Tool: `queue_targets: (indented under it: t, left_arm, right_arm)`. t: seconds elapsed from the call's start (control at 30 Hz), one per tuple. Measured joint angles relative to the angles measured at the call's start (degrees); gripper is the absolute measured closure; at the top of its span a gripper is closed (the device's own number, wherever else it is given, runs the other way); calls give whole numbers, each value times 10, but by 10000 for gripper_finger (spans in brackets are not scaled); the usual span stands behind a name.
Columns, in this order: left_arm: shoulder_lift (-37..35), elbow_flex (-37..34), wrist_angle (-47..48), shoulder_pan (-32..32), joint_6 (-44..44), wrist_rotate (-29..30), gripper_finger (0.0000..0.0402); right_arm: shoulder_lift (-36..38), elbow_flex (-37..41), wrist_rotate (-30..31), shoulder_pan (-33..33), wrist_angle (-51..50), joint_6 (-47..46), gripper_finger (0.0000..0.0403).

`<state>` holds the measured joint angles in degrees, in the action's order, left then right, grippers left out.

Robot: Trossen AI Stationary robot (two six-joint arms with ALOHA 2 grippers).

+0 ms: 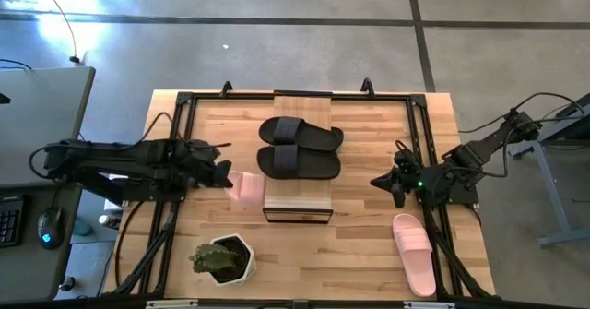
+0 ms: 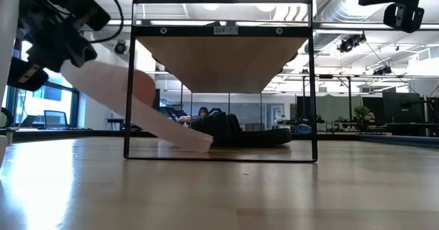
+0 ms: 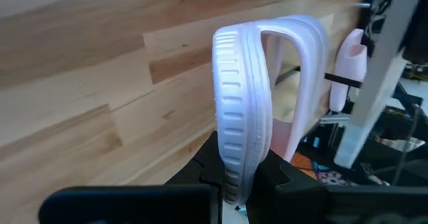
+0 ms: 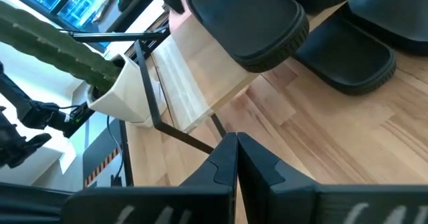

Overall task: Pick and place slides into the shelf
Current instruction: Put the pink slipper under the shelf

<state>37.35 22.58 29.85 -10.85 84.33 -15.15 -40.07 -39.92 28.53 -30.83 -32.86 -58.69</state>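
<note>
The left hand [image 1: 222, 175] grips a pink slide [image 1: 247, 189] by its toe — heel slanting down into the shelf [image 1: 297, 208] at its open left end — while the right hand [image 1: 385, 183] waits closed, empty.

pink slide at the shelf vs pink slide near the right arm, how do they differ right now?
The pink slide at the shelf is gripped at its edge by the left gripper; the other pink slide is free, with the right gripper shut and empty away from it.
The held one tilts, with its low end down inside the shelf frame; the free one lies flat on the table, strap up.
Both are the same pale pink, single-strap style.
</note>
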Motion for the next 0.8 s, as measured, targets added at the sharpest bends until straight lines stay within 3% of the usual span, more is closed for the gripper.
queue_targets:
  t: [0.63,0.8]
  left_arm:
    - [250,-3,-252,0,2,-46,386]
    - [294,-3,-273,1,15,-67,385]
  right_arm:
    - [0,0,4,0,-5,7,403]
    - [0,0,4,0,-8,7,403]
